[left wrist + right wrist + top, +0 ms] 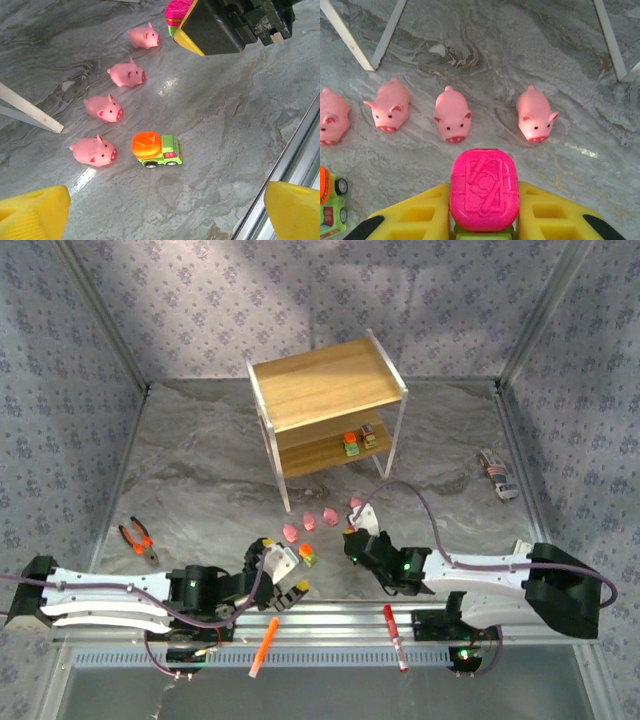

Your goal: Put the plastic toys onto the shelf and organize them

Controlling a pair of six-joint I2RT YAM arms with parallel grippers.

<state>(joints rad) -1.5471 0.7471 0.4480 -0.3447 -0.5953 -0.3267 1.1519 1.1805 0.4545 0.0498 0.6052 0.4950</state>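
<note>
My right gripper (pixel 484 220) is shut on a pink-topped toy (pixel 484 189) with a green base, held just above the table; from the left wrist it shows at the top, pink-topped toy (pixel 177 12). Several pink pigs (pixel 452 115) lie in a row in front of it, pigs (pixel 127 75). An orange-topped green truck (pixel 156 149) stands beside the nearest pig. My left gripper (pixel 165 215) hangs open above the table just short of this truck. The wooden shelf (pixel 330 390) stands behind the pigs, with two blocky toys (pixel 351 444) on its lower tier. In the top view the right gripper (pixel 352 537) and left gripper (pixel 288 568) are close together.
Orange-handled pliers (pixel 138 540) lie at the left. An orange marker (pixel 264 645) and a red pen (pixel 395 637) rest on the metal rail at the near edge. A small grey object (pixel 497 475) lies at the far right. The shelf's white legs (pixel 350 35) stand just behind the pigs.
</note>
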